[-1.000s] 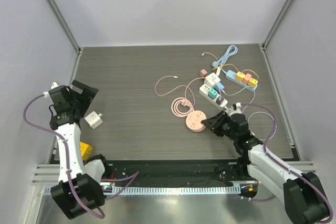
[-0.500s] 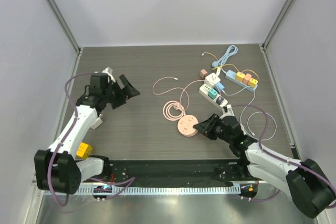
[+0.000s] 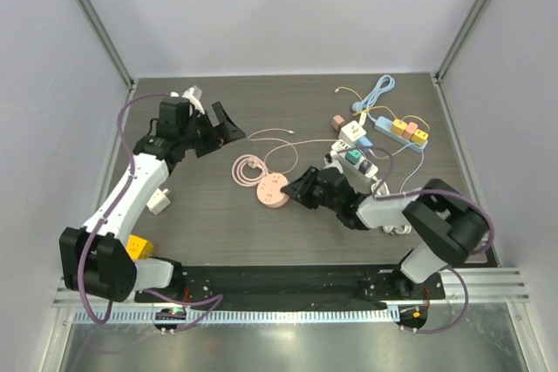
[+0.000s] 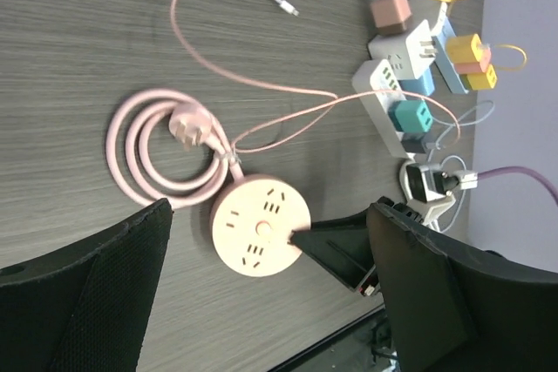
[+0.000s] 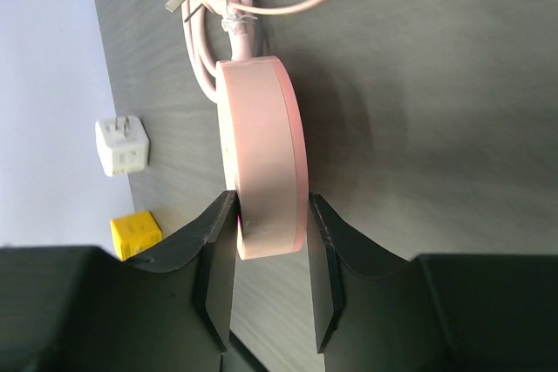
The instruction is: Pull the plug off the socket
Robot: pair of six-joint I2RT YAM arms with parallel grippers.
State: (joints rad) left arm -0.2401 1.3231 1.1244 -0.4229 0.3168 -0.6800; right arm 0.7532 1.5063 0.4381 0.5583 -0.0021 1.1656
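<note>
A round pink socket [image 3: 272, 191] lies left of the table's middle, and its top slots [image 4: 260, 226] have no plug in them. My right gripper [image 3: 296, 193] is shut on the socket's rim [image 5: 261, 154], one finger on each flat face. The socket's own pink cable [image 3: 248, 167] is coiled beside it and ends in a loose pink plug [image 4: 187, 121]. My left gripper [image 3: 228, 125] hangs open above the table, behind and left of the socket, with nothing in it. A teal plug [image 4: 410, 117] sits in a white power strip [image 3: 353, 157].
A blue strip [image 3: 397, 128] with yellow and pink cube plugs lies at the back right among loose cables. A white adapter [image 3: 158, 202] and a yellow block [image 3: 137, 247] lie at the left near the left arm's base.
My right gripper has slid the pink socket and its coiled cable leftward across the table. My left arm has swung from the far left edge toward the back middle, staying open.
</note>
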